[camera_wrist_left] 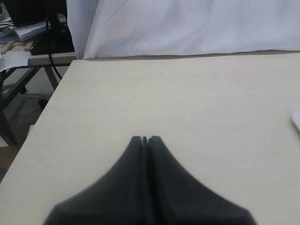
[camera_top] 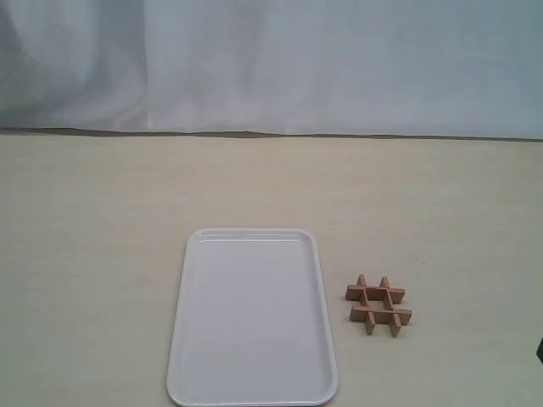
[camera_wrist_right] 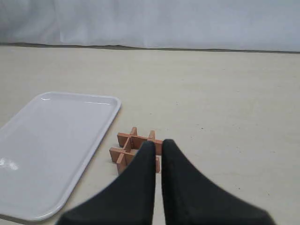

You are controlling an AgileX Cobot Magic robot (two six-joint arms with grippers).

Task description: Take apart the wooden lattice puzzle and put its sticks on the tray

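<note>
The left tool (camera_wrist_left: 145, 139) is fully closed, its two dark fingers pressed flat against each other with nothing between them, held over a bare stretch of the pale worktop (camera_wrist_left: 187, 103). The right tool (camera_wrist_right: 158, 143) is closed too, with only a thin slit showing between its fingers, and it holds nothing. Its tips cover the near part of the wooden puzzle (camera_wrist_right: 132, 143) in its own wrist view; they do not touch the wood. The puzzle lies assembled on the worktop, its strips interlocked in a hash shape, just beside the long edge of the white tray (camera_wrist_right: 51, 140) and apart from it. The exterior view shows the whole puzzle unobstructed, to the right of the tray and level with its near half, and a white cloth (camera_top: 271, 59) hanging behind the worktop. The left wrist view alone shows the worktop's side edge and, beyond it, a cluttered desk (camera_wrist_left: 33, 51) with cables; of the tray it catches only a white sliver at the frame's edge.
</note>
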